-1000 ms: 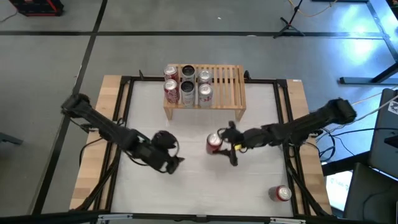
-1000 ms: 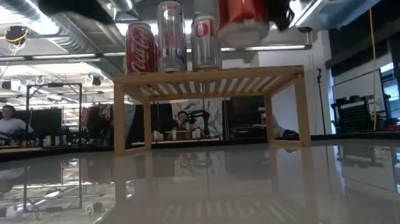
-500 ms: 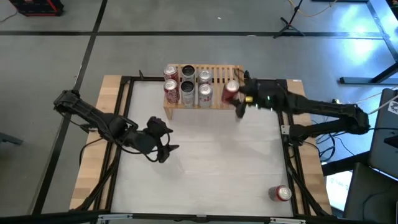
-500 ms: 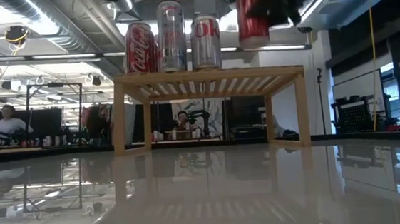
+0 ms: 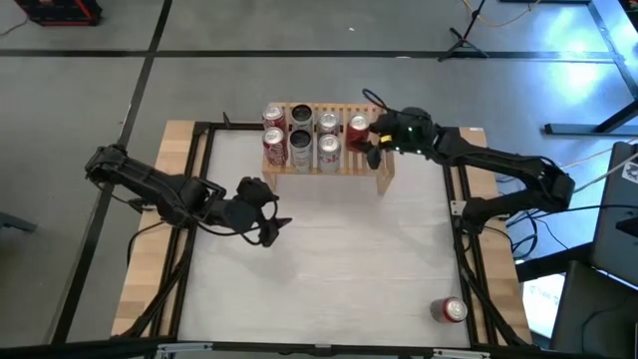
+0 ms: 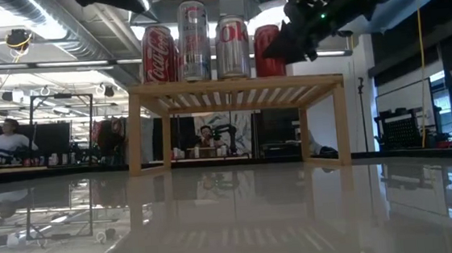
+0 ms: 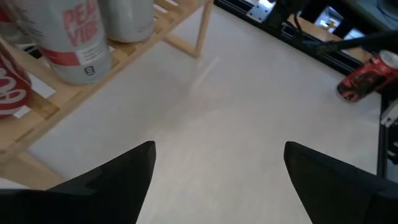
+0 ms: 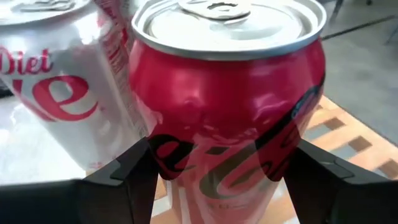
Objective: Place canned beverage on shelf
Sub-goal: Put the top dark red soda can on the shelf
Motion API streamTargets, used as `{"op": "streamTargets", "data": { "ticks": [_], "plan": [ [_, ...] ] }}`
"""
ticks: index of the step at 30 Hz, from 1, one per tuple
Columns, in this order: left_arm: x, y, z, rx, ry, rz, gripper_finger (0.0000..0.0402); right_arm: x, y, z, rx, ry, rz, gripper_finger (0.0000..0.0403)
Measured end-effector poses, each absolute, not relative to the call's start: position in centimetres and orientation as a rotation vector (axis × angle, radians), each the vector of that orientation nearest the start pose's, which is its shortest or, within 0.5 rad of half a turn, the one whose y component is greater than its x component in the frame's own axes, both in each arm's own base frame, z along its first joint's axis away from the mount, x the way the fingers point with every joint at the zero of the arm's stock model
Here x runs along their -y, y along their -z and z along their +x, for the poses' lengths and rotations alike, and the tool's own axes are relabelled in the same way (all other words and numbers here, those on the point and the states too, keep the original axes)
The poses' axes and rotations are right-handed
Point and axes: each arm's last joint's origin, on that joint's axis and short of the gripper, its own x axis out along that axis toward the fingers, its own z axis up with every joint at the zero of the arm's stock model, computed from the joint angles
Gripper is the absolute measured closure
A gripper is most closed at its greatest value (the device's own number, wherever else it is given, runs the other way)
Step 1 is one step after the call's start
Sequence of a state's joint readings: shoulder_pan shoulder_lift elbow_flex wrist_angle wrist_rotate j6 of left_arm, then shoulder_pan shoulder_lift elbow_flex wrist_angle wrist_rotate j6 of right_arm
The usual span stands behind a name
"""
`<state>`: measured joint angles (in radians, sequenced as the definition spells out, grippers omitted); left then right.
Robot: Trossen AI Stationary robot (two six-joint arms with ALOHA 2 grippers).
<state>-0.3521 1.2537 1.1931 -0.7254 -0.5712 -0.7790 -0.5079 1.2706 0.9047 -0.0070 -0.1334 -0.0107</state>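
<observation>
The light-wood shelf (image 5: 385,118) stands at the table's far edge, with several upright cans on its slatted top. My right gripper (image 5: 369,137) is at the shelf's right part, shut on a red cola can (image 8: 227,112), which stands next to a silver diet can (image 8: 50,99). The red can also shows in the low view (image 6: 267,50). My left gripper (image 5: 267,224) hangs open and empty over the table's left middle, its fingers wide apart in the left wrist view (image 7: 214,180). My right gripper pinches the red can's side wall, at its lower half (image 8: 163,163), between its two fingers, one on each side. The fingers come from the table's right, slanting a little down. The can is upright, and its base sits on the shelf's slatted top (image 6: 269,75).
A second red can (image 5: 449,310) stands upright at the table's near right corner; it also shows in the left wrist view (image 7: 365,76). A black frame (image 5: 199,160) runs around the white table top. The shelf's right end (image 5: 383,150) is bare slats.
My right gripper has carried the red can from mid-table toward the far edge and up to the shelf, then left along it. The can now stands on the slats beside the silver cans. My left gripper has drifted a little toward the far edge.
</observation>
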Motion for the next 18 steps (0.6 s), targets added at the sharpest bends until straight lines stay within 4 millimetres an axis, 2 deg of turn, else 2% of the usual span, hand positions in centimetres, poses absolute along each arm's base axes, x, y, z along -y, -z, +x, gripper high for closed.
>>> {"op": "streamTargets", "data": {
  "ticks": [11,18],
  "plan": [
    [6.52,-33.42,24.29,-0.563,-0.495,-0.424,0.005,13.57,-28.2,25.53,-0.38,0.327,0.056,0.0136],
    [6.52,-33.42,24.28,-0.563,-0.495,-0.425,0.005,13.59,-28.14,25.49,-0.39,0.34,0.044,0.0077]
  ]
}}
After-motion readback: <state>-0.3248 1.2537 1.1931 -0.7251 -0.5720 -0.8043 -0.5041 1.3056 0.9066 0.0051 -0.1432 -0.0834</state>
